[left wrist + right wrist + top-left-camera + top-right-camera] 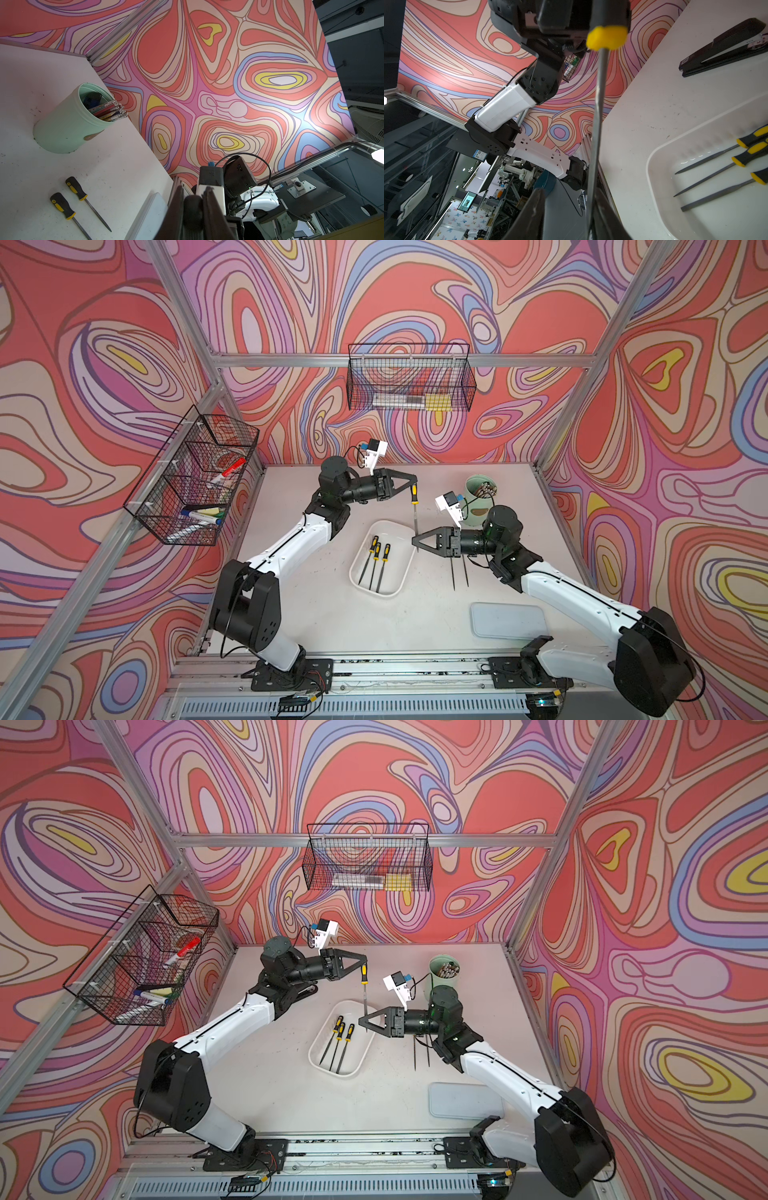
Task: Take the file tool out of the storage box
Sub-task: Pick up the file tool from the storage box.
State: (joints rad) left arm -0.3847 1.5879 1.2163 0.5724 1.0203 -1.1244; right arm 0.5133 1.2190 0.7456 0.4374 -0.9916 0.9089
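1. Gripping the file (pixel 416 514) by its handle in the left claw (pixel 414 483), clamped shut; hangs upright, tip down, above the far end of the box (pixel 399 566).
2. Straddles the blade low down with the right claw (pixel 416 544), fingers apart, not pinching.
3. Calls for a squeeze straight across that upright blade, likely.

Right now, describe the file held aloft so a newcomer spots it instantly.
Find the white glossy plastic storage box mid-table. By its far end, the left gripper holds a slim grey metal file with a black-and-yellow handle, hanging point-down. Unlike the three files in the box and the two files on the table, it alone hangs upright.
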